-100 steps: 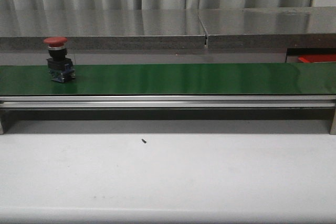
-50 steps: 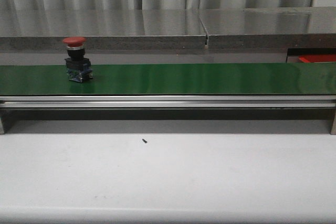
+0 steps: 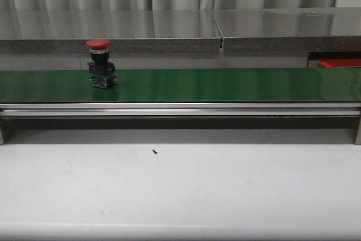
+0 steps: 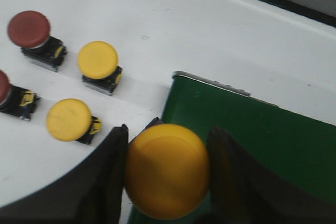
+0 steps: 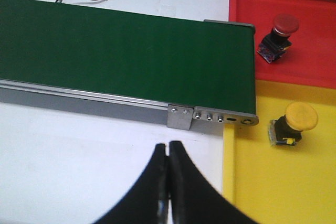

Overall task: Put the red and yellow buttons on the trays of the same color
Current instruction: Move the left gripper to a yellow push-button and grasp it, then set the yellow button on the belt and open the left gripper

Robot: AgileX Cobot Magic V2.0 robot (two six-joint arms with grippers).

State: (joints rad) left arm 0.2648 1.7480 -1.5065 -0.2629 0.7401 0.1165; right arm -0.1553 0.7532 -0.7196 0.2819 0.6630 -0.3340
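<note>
From my seat, a red button [image 3: 100,63] stands upright on the green belt [image 3: 225,84], toward its left end, and neither arm shows in the front view. My left gripper [image 4: 167,174] is closed on a yellow button [image 4: 167,170], its fingers [image 4: 111,174] pressing both sides of the cap, hanging over the belt's end edge. Beside that end, on the white table [image 4: 220,35], wait more spares: two yellow buttons [image 4: 98,60] and two red ones [image 4: 29,28].

My right gripper [image 5: 168,182] is empty, its jaws pressed together, hovering over the table just near of the belt's right end. There the red tray [image 5: 310,51] already holds a red button [image 5: 278,38], and the yellow tray [image 5: 262,187] nearer me holds a yellow one [image 5: 294,124].

I judge I am in the feeding step: the left arm should lower the yellow button onto the belt and let go. The right gripper must spread its jaws and be ready to take the red button when it arrives, for the red tray.
</note>
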